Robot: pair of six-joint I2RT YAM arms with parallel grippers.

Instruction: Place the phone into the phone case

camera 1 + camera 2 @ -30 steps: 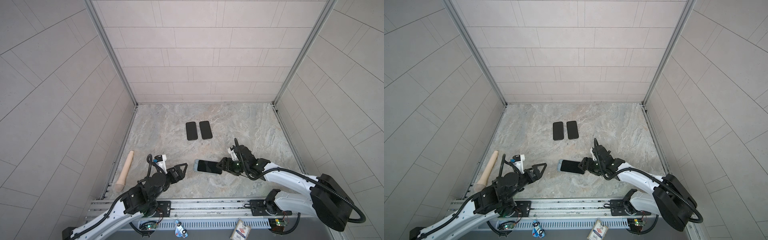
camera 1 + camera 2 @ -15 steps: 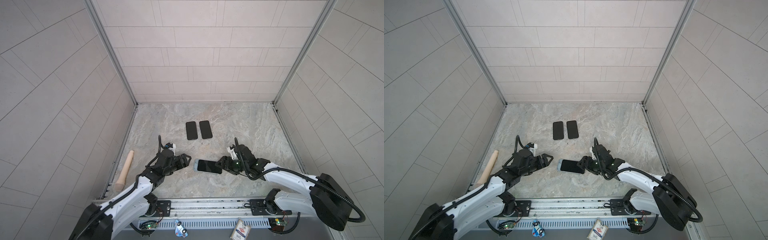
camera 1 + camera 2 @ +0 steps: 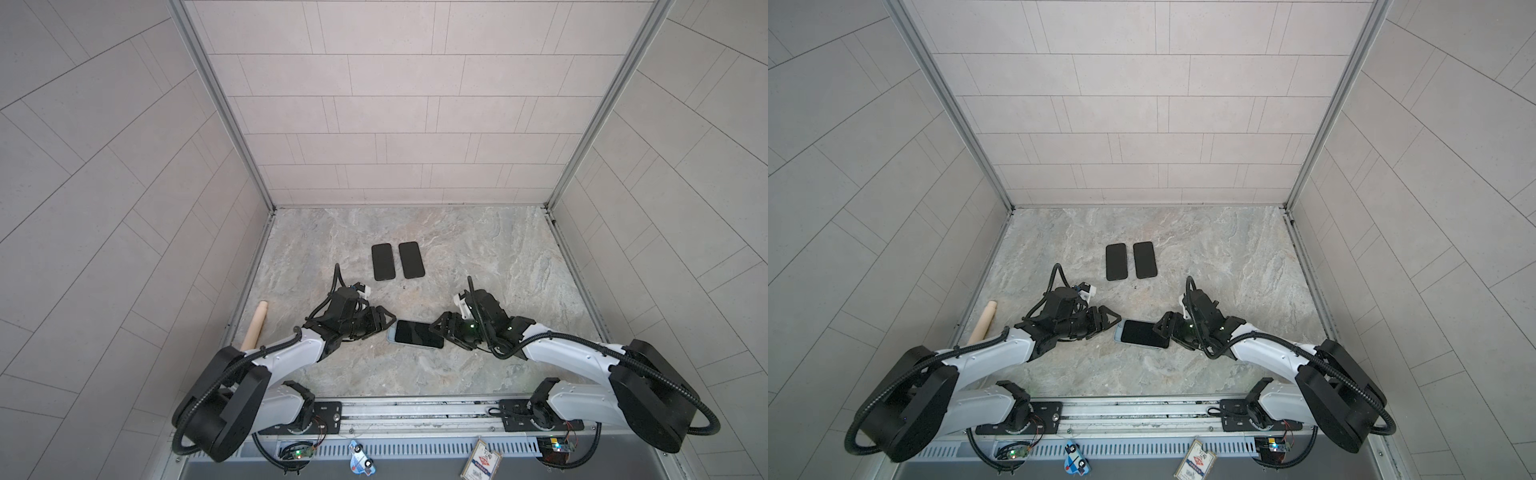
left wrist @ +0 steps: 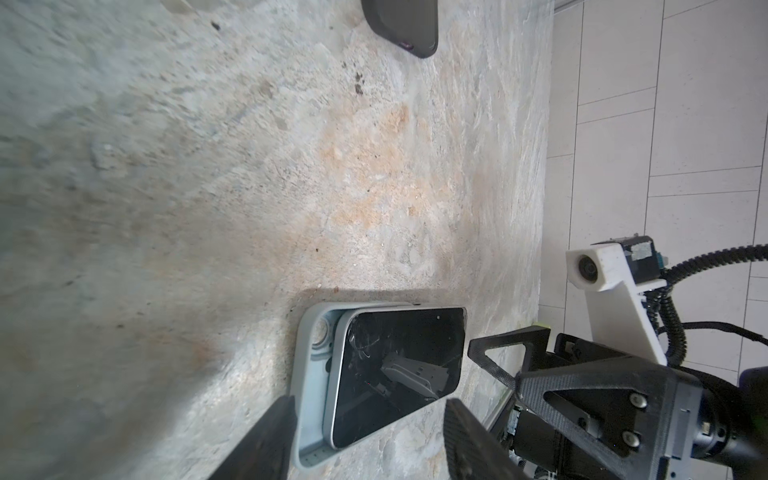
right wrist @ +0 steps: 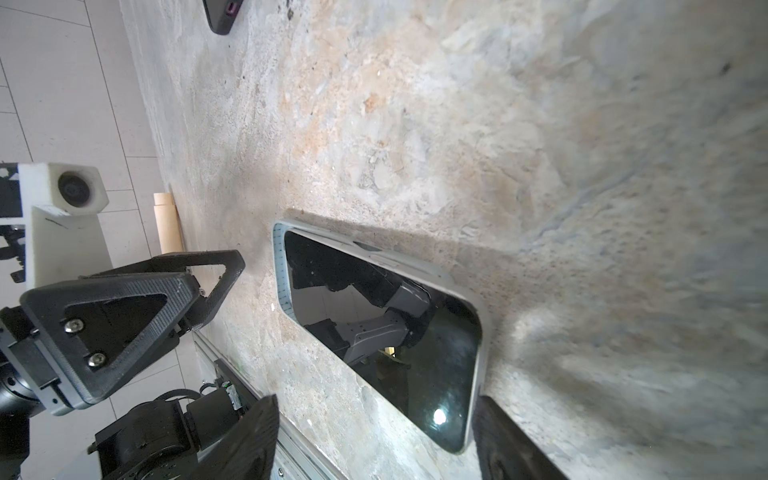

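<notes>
Your phone (image 3: 417, 333) lies screen up on top of the pale blue phone case (image 4: 309, 374), near the front middle of the table (image 3: 478, 257), but it does not look all the way in. In the left wrist view, the end of the case with the round hole (image 4: 320, 338) shows bare, so the phone seems to sit too far toward the right gripper (image 5: 376, 401). That gripper is open wide, with one finger on each side of the phone's end, and I cannot see it holding anything. The left gripper (image 4: 369, 403) is partly open at the bare end of the case. Its fingers (image 4: 266, 440) sit on either side of that end, and it holds nothing either. To do this step well, I think you should use one gripper to stop the case from sliding. Use the other to push the phone gently along until its end meets the rim. Push flat and slow, so the phone does not pop up or ride over the edge. Then press down on the corners. Keep away from the two dark slabs (image 3: 397, 261) at the back.
</notes>
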